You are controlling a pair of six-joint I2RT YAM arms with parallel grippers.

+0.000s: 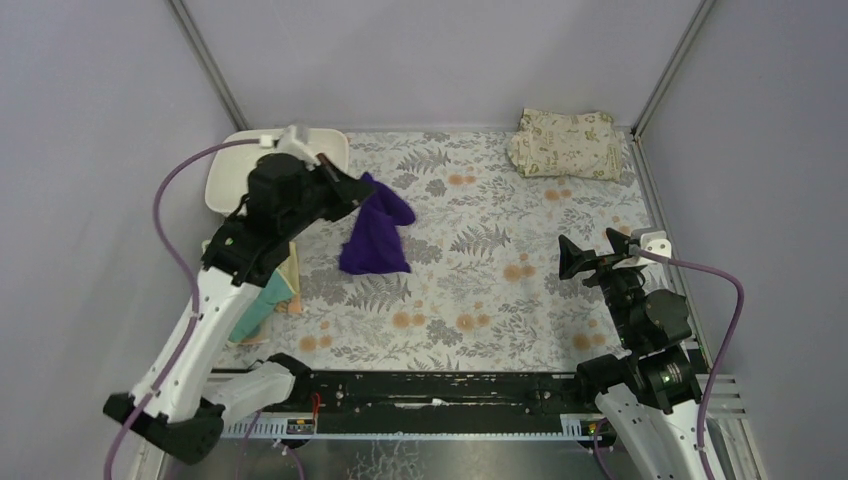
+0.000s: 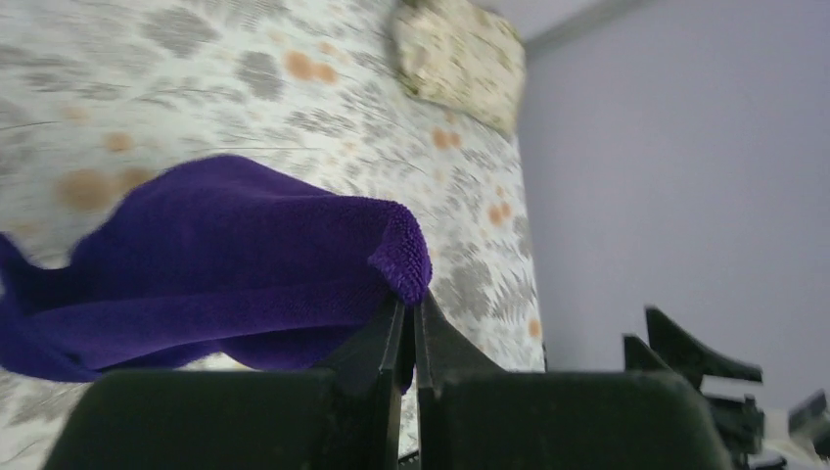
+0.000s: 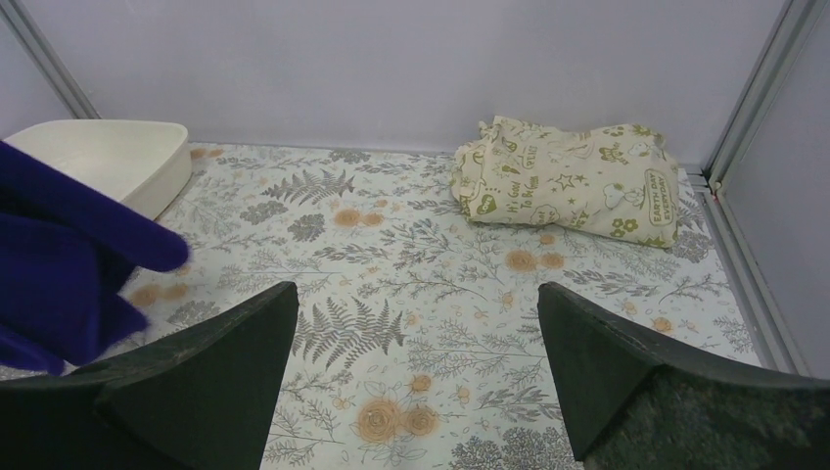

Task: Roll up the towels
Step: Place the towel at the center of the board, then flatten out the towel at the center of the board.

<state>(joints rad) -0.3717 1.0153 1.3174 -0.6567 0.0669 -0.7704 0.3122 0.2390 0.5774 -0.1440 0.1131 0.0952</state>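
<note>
So, step in hand: getting the purple towel laid out flat on the surface before any rolling (my read, anyway).
Left jaws: pinched tight on one corner of the purple towel, holding that corner up in the air.
Where the towel is: hanging from that pinch at the middle-left of the surface, with the lower end swinging free above the print.
Right jaws: spread wide, holding nothing, well apart on the right side.
Doing it well: I'd swing the corner so the free end pulls out straight, then lower it. The right jaws could pin the far edge.
Watch out: a crumpled start likely gives a lopsided roll.
Other towels: teal towel and pale yellow towel are at the left edge, mostly hidden under the left arm.
</note>
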